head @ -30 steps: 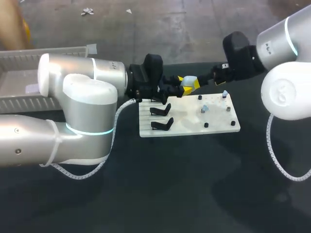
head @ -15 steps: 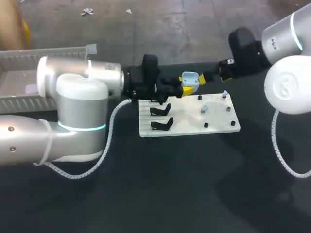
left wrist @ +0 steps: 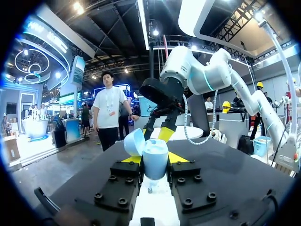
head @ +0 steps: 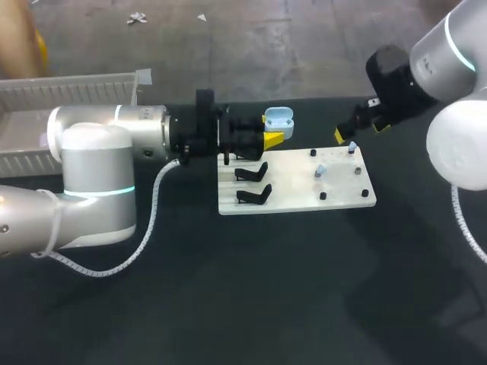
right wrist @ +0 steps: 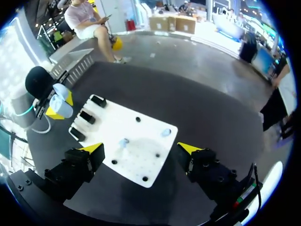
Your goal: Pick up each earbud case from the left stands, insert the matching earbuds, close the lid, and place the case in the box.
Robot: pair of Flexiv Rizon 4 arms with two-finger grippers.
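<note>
Pale blue, its lid swung up, the earbud case (head: 278, 118) (left wrist: 155, 159) sits clenched in our left end effector (head: 272, 138), just past the 11 o'clock edge of the white board (head: 297, 199). Our right end effector (head: 356, 131) (right wrist: 141, 149) hangs released, fingers spread wide, over the board's 1 o'clock corner. Two blue earbuds (head: 320, 170) (right wrist: 123, 142) stand on the board's 3 o'clock half; black stands (head: 253, 173) line its 9 o'clock side.

Your left hand (head: 272, 138) pinches the case (head: 278, 118), arm stretched out level. Your right hand (head: 356, 131) hangs, fingers spread wide.
</note>
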